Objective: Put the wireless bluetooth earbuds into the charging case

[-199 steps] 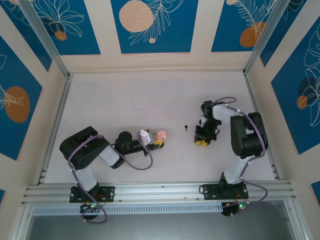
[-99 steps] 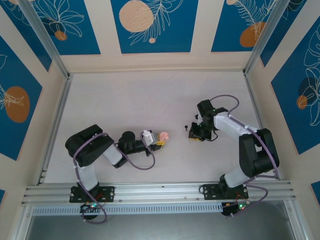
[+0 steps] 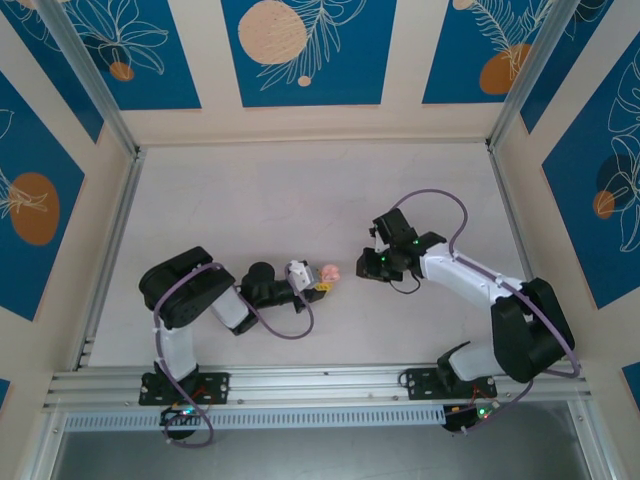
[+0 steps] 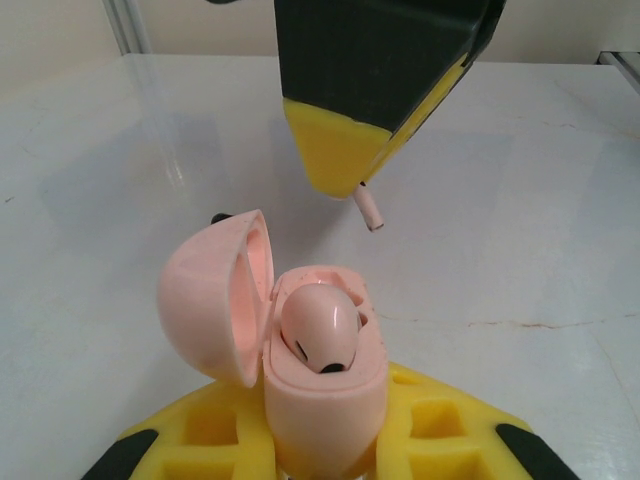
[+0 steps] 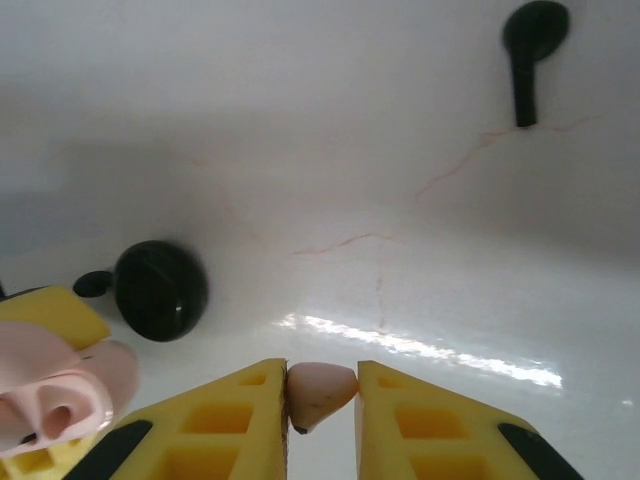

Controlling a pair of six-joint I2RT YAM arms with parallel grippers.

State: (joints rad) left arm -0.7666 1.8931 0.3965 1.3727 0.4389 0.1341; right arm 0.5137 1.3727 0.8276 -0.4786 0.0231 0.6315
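Note:
The charging case [image 4: 325, 400] is pale pink and stands upright between the yellow pads of my left gripper [image 4: 325, 445], which is shut on it. Its lid [image 4: 210, 295] is swung open to the left. One pink earbud [image 4: 320, 330] sits in a well of the case. My right gripper [image 5: 322, 385] is shut on a second pink earbud [image 5: 320, 390]. From the left wrist that gripper [image 4: 345, 180] hangs just above and beyond the open case, and the earbud's stem [image 4: 371, 212] pokes out below it. From above, case [image 3: 329, 272] and right gripper [image 3: 368, 268] are a short gap apart.
A black bud with a short stem [image 5: 530, 50] lies on the white table beyond my right gripper. A black round object [image 5: 160, 290] lies closer, near the case [image 5: 55, 395]. Aluminium rails and patterned walls [image 3: 300, 50] enclose the table.
My right arm has moved a short way left with the pink earbud, towards the case. The left gripper has shifted slightly right with the case.

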